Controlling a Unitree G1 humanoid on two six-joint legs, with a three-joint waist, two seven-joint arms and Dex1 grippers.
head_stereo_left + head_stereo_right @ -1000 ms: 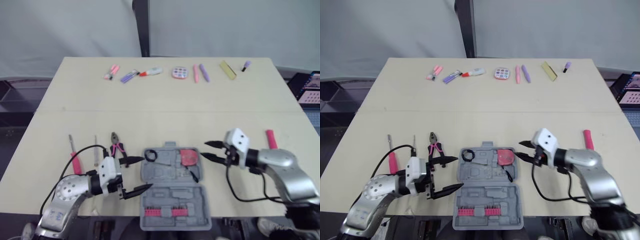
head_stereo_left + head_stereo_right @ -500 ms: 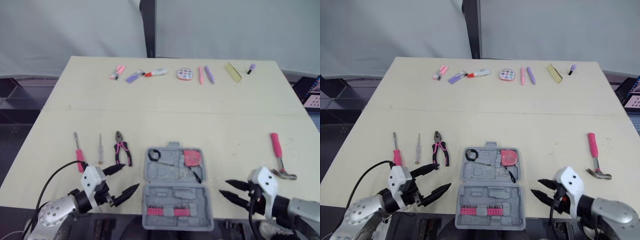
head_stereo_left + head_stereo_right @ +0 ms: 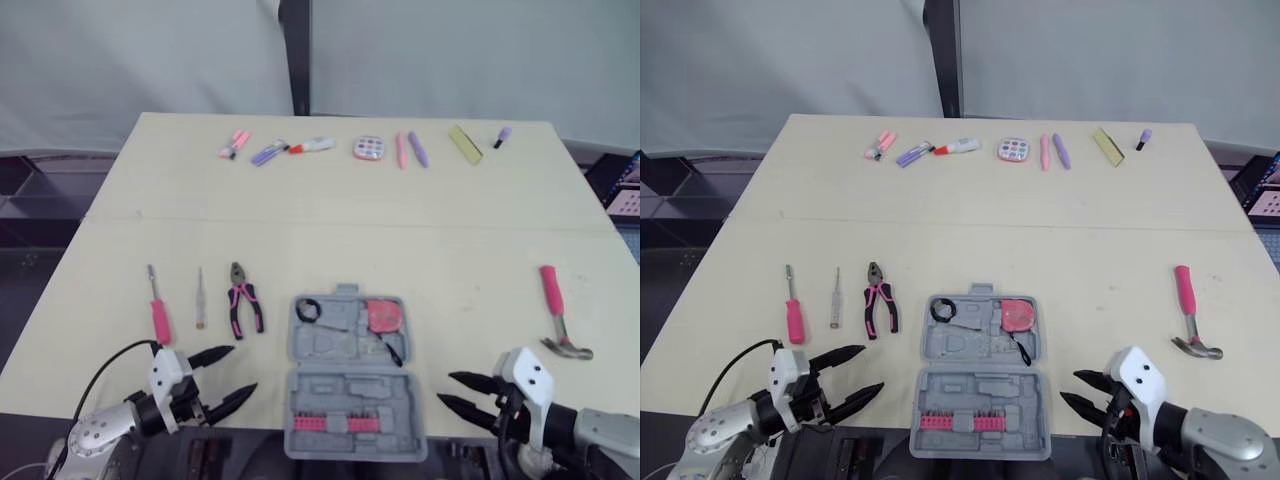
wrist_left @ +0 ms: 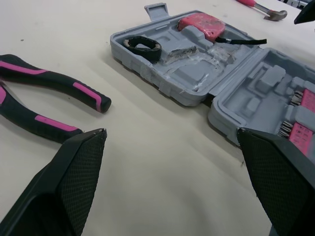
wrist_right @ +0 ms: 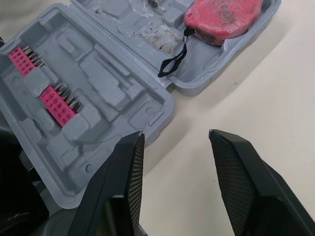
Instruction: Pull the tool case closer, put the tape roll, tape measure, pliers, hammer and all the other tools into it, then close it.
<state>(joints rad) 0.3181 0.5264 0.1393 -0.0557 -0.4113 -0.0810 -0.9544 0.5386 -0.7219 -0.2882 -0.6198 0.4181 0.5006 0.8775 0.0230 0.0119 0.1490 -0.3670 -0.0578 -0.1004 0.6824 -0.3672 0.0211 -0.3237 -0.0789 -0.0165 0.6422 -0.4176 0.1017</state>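
1. Hidden / unclear
- Pliers [image 4: 44,101]: in left wrist view the head is cut off by the frame; 2 black-and-pink handles show.
- Hammer [image 3: 557,315]: head detail too small to make out; pink grip points far.
- Bits in the pink strips [image 5: 58,104]: individual count can't be read.
- Small things along the far edge: too small to identify for certain.

2. Count
- Tool case [image 3: 350,375]: 1, grey, lying open, near-centre of table [image 3: 470,235], its near edge at the table's near edge.
- Tape roll [image 3: 307,310]: 1, black, in far-left pocket of the case.
- Tape measure [image 3: 379,316]: 1, red, in far-right pocket, black strap trailing toward the hinge.
- Pink bit strips: 2, in the near half of the case.
- Screwdrivers: 2, left of the pliers on the bare table: pink-handled screwdriver [image 3: 157,315] at far left, thin pale screwdriver [image 3: 200,305] between it and the pliers.
- Pliers: 1, just left of the case, not touching.
- Hammer: 1, well right of the case.
- Far-edge row [image 3: 368,148]: approx. 8 small items (pink, purple, red/white, yellow).

3. Grippers
- Left gripper [image 3: 240,370]: fingers spread wide, nothing held; near-left of the case.
- Right gripper [image 3: 447,388]: fingers apart, nothing held; near-right of the case.
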